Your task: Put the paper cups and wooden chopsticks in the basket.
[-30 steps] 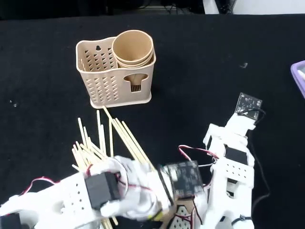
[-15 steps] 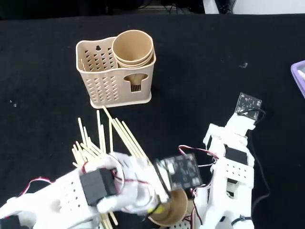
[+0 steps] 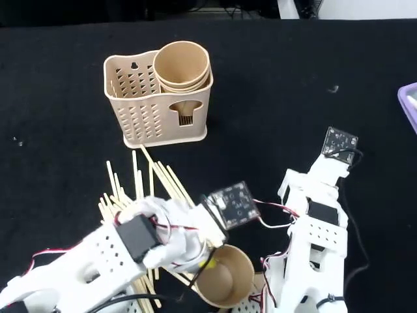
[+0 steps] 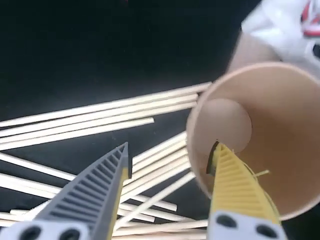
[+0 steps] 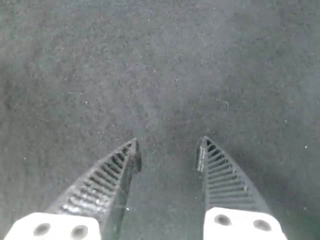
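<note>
A tan slotted basket (image 3: 146, 107) stands at the back of the black cloth, with stacked paper cups (image 3: 182, 65) in its right half. Loose wooden chopsticks (image 3: 140, 186) lie fanned out in front of it, and they cross the cloth in the left wrist view (image 4: 100, 115). Another paper cup (image 3: 225, 283) lies tipped near the front edge, its mouth facing up. My left gripper (image 4: 170, 147) is open: one finger is inside the cup (image 4: 260, 145) and the other is outside, apart from its wall, over the chopsticks. My right gripper (image 5: 167, 150) is open over bare cloth.
The right arm (image 3: 319, 228) stands folded at the front right, close beside the tipped cup. A purple object (image 3: 409, 104) pokes in at the right edge. The black cloth (image 3: 293, 78) stretches bare to the right of the basket.
The left arm's wrist has swung back and to the left. The paper cup is now in fuller view. The right arm has kept still.
</note>
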